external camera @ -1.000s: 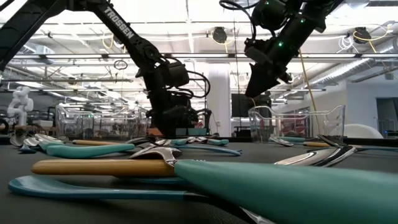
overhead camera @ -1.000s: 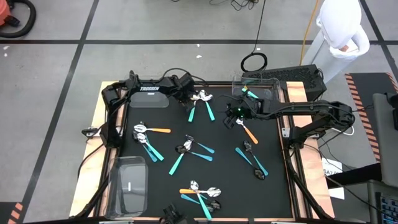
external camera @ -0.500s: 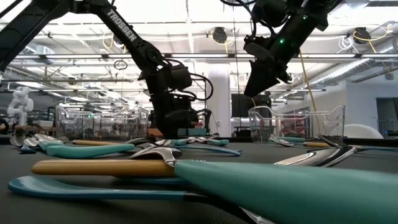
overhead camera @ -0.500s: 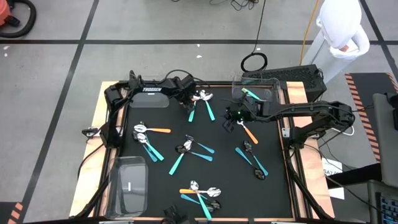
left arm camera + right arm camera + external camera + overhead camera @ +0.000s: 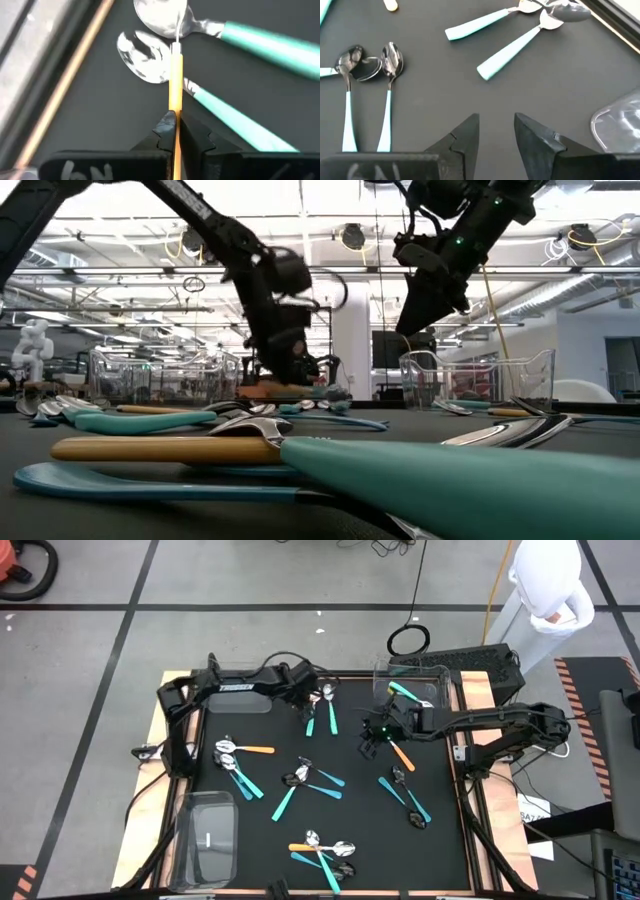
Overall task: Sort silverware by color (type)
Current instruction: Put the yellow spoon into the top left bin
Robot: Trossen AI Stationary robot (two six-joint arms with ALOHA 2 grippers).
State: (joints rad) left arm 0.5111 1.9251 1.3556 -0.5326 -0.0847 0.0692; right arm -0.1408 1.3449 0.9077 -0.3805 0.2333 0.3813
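the left gripper point(image 5: 174, 131) is at the far side of the black table point(image 5: 270, 840), its fingers pinched together on the thin edge of an orange-handled spoon point(image 5: 175, 80). two teal-handled spoons point(image 5: 260, 42) with silver heads lie on the mat just beyond it. in the high view the same gripper point(image 5: 307, 695) sits beside a clear bin at the far left point(image 5: 240, 700); what that bin holds cannot be made out from above.

the right gripper point(image 5: 496, 131) hangs above the mat near the far right, its fingers apart with nothing between them. in the high view it point(image 5: 372, 740) is just beside an orange-handled spoon on the mat point(image 5: 402, 755). the clear bin at the far right point(image 5: 440, 675) holds at least one teal-handled utensil point(image 5: 400, 691). a third clear bin at the near left point(image 5: 205, 835) has a small pale item inside.

the remaining silverware point(image 5: 310, 780) is scattered in small clusters across the table, teal and orange handles mixed, with silver and dark heads.
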